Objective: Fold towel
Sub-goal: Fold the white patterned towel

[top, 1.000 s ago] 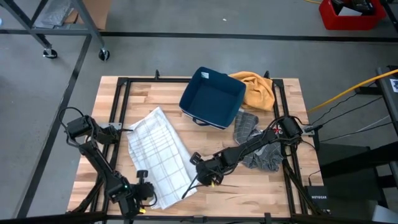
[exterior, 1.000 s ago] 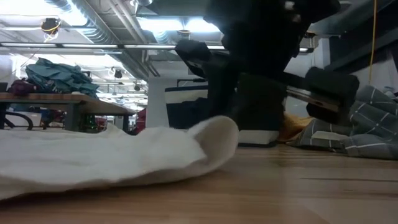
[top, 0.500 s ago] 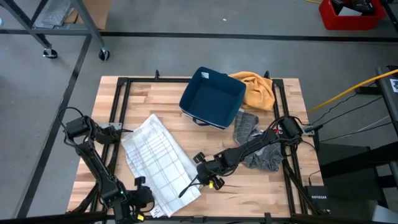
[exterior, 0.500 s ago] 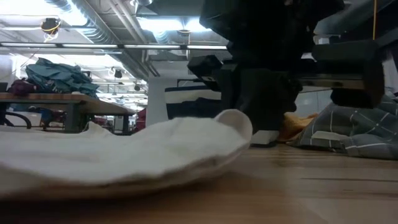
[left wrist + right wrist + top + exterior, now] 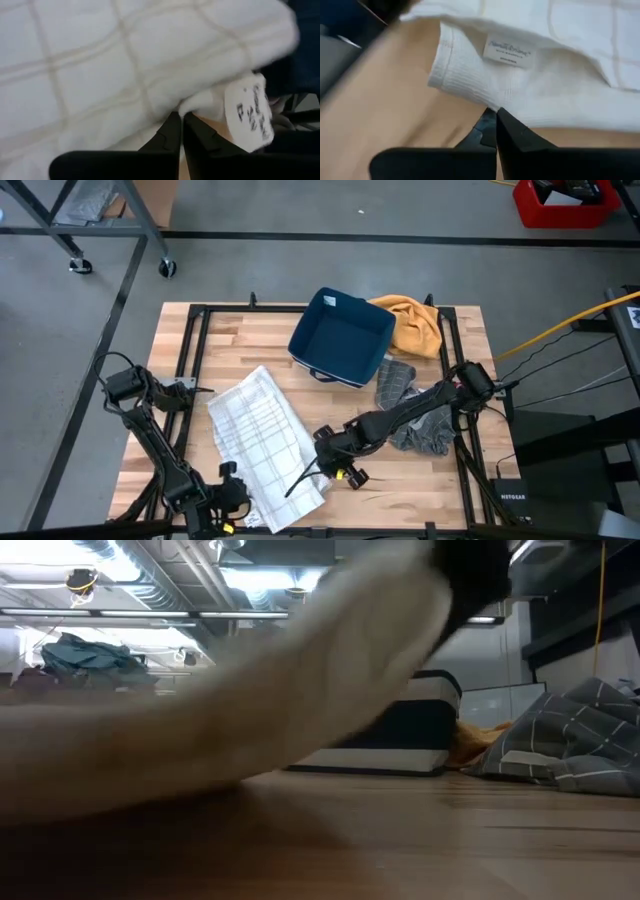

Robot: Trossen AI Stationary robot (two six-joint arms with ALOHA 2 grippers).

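White checked towel (image 5: 265,432): one, on table.
Grippers: two; left gripper (image 5: 236,498) and right gripper (image 5: 326,457) each pinch its edge.
Blue bin (image 5: 343,337): one.

Two small white tags are sewn to the towel (image 5: 265,435) near its corners. One tag (image 5: 507,51) carries two lines of grey print, too blurred to read. The other tag (image 5: 248,116) bears dark printed marks, equally illegible. No other lettering can be read anywhere on the towel.
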